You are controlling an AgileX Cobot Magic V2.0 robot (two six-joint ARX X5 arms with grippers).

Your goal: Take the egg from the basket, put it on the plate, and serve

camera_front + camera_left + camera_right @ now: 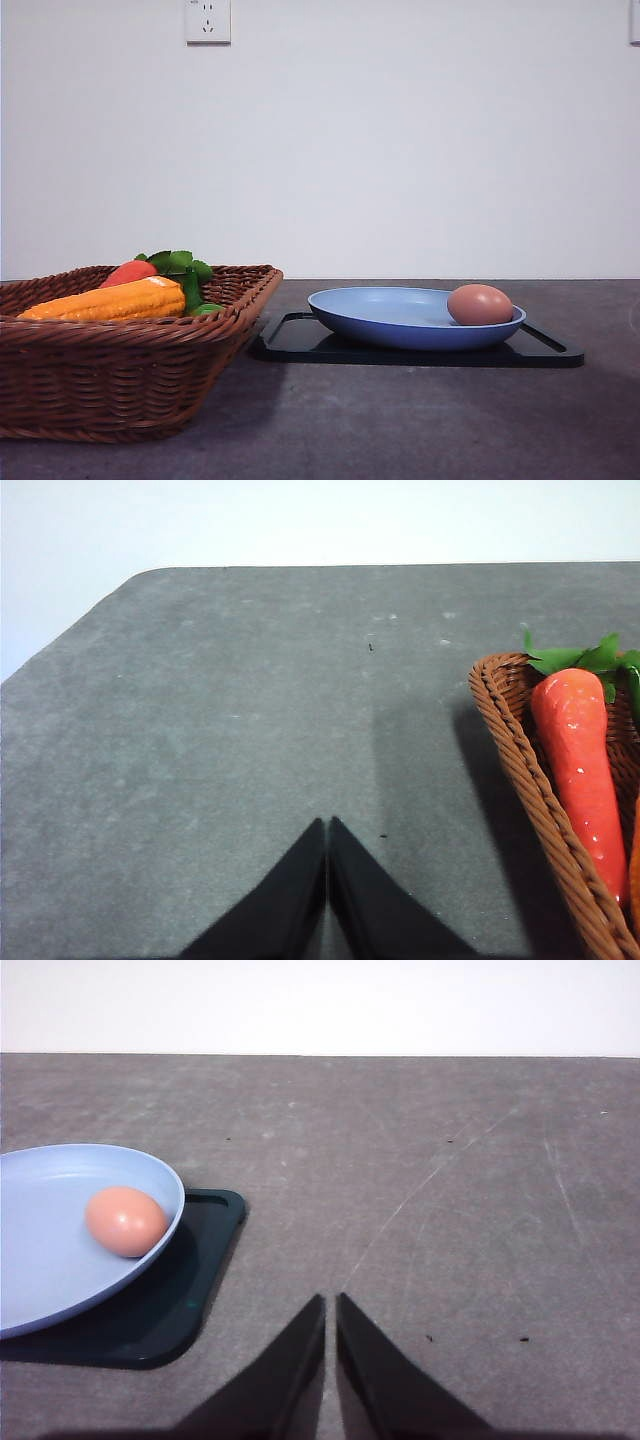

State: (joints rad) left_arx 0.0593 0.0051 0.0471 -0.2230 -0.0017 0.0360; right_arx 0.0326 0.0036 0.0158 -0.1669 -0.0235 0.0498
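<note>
— already, the smooth brown-tan egg [480, 304] lies inside the round light-blue plate [380, 318], against its right rim, on a flat black tray [300, 340] ready for serving.

— and the arms? the left gripper [327, 825] and right gripper [330, 1300] are clenched, empty, clear of the dark wicker basket [120, 385], where an orange carrot [585, 780] remains.

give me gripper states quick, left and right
left gripper: closed, holding nothing, over bare table
right gripper: closed, holding nothing
</note>
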